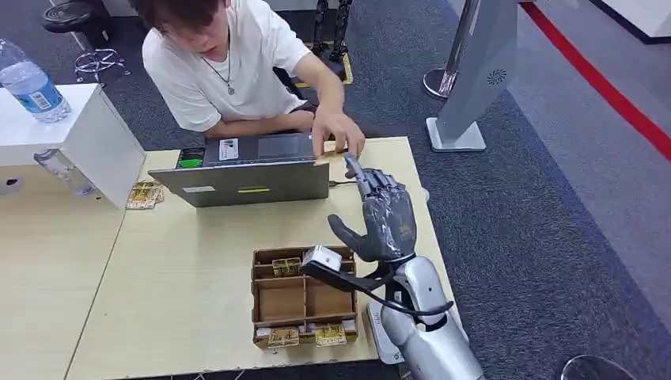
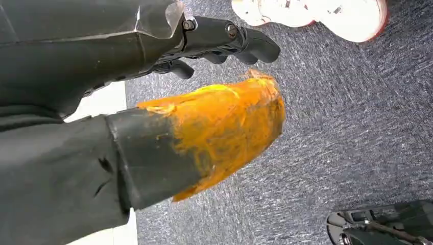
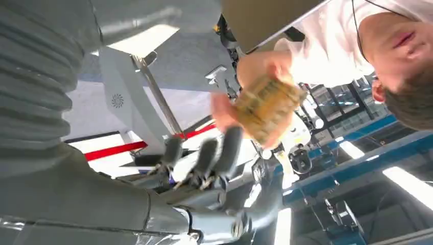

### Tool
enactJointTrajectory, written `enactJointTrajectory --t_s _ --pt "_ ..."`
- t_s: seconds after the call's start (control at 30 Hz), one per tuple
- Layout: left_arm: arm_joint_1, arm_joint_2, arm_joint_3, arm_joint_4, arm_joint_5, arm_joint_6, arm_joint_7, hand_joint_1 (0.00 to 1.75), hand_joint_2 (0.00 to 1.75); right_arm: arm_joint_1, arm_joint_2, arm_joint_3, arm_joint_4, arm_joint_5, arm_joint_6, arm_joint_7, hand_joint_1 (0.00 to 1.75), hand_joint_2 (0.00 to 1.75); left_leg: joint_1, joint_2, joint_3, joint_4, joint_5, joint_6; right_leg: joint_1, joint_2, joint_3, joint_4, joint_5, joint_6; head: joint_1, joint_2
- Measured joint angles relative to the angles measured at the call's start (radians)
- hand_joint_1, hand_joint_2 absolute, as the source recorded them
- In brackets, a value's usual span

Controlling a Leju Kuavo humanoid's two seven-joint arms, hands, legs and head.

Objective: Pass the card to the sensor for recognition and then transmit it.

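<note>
My right hand [image 1: 384, 215] is raised above the table's right side with its fingers stretched toward the person, and it holds nothing. The person's hand [image 1: 339, 133] reaches over the grey laptop-like device [image 1: 249, 172] just beyond my fingertips. Seen from the right wrist, that hand holds a yellow-brown patterned card [image 3: 266, 106], blurred, right past my dark fingers [image 3: 204, 155]. I cannot tell whether the card touches them. My left hand [image 2: 224, 43] hangs over the grey carpet with its fingers loosely bent and nothing in it.
A brown compartment tray [image 1: 302, 299] with cards stands at the table's near edge, left of my right arm. More cards [image 1: 145, 195] lie beside a white box [image 1: 75, 131] carrying a water bottle [image 1: 30, 85]. A grey stand [image 1: 475, 75] rises behind the table.
</note>
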Motion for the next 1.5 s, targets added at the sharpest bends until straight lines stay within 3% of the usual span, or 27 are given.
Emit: enactJointTrajectory --t_s 0.47,0.83,1.13,1.5 --pt "0.0 -0.001 0.015 0.0 0.0 0.0 0.0 0.0 0.0 0.005 0.0 0.002 0.002 -0.051 0.0 -0.006 0.0 0.0 0.0 0.0 0.0 0.0 0.0 0.0 0.0 0.0 0.0 0.0 0.0 0.0 0.0 0.0" --pt "0.0 -0.002 0.026 0.0 0.0 0.002 0.0 0.0 0.0 0.066 -0.003 -0.021 -0.037 -0.193 0.0 -0.051 0.0 0.0 0.0 0.0 0.0 0.0 0.0 0.0 0.0 0.0 -0.001 0.0 0.0 0.0 0.0 0.0" --pt "0.0 -0.001 0.049 0.0 0.006 0.005 0.0 0.0 0.0 0.164 -0.021 -0.134 -0.092 -0.326 -0.001 -0.113 0.0 0.0 0.0 0.0 0.0 0.0 0.0 0.0 0.0 0.0 -0.001 0.0 0.0 0.0 0.0 0.0" --pt "0.001 -0.002 0.079 0.0 0.009 0.01 0.005 0.0 0.0 0.289 -0.037 -0.367 -0.111 -0.494 -0.002 -0.175 0.0 0.0 0.0 0.0 -0.001 0.0 0.0 0.0 0.0 0.0 -0.002 0.0 0.0 0.0 0.0 0.0"
